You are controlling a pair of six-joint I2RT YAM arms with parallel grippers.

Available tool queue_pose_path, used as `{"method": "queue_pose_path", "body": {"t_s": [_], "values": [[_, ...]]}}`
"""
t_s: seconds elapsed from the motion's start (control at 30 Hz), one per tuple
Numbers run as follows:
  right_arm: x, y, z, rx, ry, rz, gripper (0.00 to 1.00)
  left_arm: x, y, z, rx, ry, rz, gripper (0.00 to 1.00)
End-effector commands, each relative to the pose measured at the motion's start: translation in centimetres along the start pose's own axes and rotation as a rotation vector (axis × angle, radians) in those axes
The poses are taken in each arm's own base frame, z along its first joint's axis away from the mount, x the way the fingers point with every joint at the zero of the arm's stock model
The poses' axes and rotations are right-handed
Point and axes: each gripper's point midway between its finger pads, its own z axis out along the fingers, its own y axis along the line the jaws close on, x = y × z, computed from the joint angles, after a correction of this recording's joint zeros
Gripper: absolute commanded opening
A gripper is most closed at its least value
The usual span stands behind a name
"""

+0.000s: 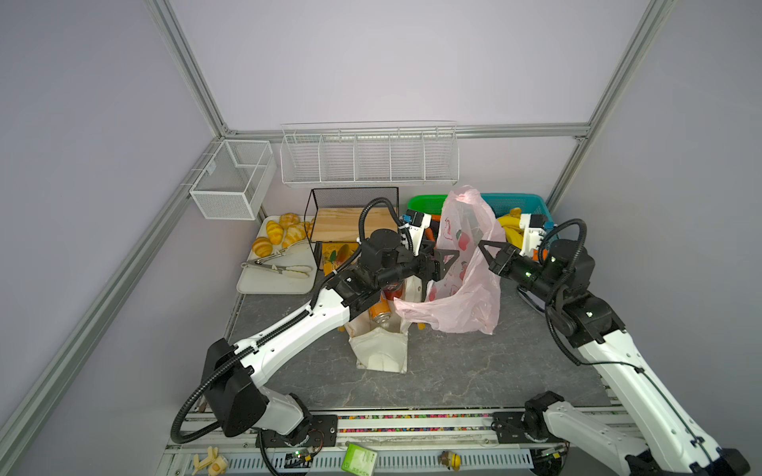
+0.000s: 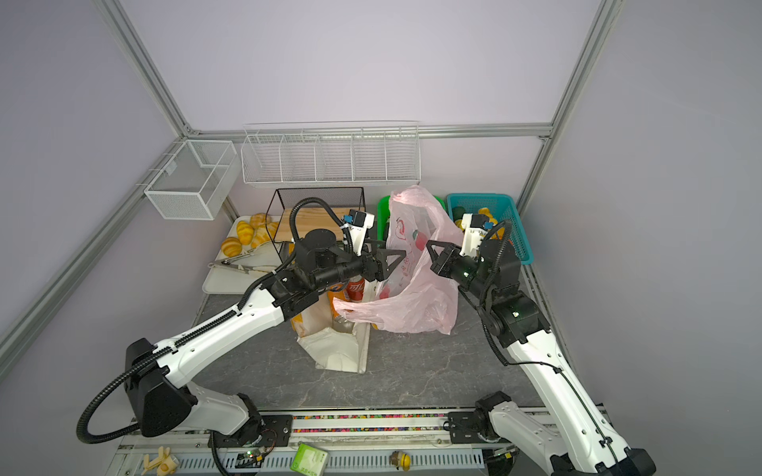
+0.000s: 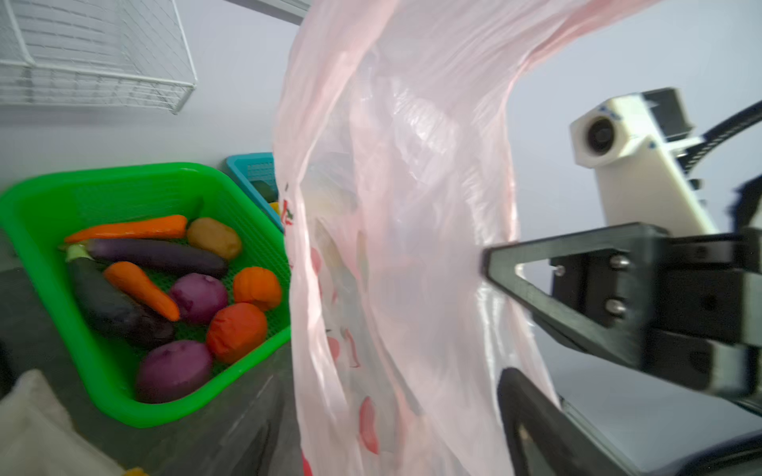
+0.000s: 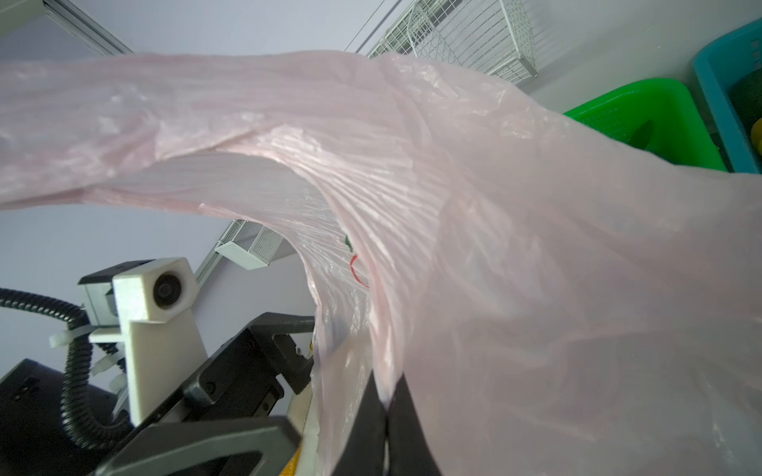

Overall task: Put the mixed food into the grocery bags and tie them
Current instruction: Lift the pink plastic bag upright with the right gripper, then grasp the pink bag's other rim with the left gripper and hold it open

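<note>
Grey tabletop — right arm bent inward, right gripper pinching pink bag.

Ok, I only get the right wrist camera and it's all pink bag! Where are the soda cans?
Observer: In both top views the orange soda can and the red cola can sit in the mouth of the cream tote, not in the pink bag.
Operator: What's my other tool doing?
Observer: The left tool is open, right beside the pink bag on the tote's side.
Operator: What's inside the green basket?
Observer: The left wrist view shows carrots and eggplants in the green basket.
</note>
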Motion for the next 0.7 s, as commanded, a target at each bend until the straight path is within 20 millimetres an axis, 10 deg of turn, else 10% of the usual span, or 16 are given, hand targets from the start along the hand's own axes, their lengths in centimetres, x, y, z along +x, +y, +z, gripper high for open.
{"method": "queue_pose_path", "body": {"t_s": [0.0,0.4,0.67], "values": [[-0.1,0.6,0.1,-0.029,-0.012,0.0,0.06,0.2,2.4,0.9,-0.137,0.027,0.062,0.73],[-0.3,-0.4,-0.9,0.038,-0.028,-0.065,0.06,1.1,1.6,1.7,-0.059,0.025,0.051,0.11],[-0.4,-4.4,-3.9,0.329,0.084,-0.308,0.06,0.3,-0.1,-0.9,0.091,0.082,-0.128,0.0]]}}
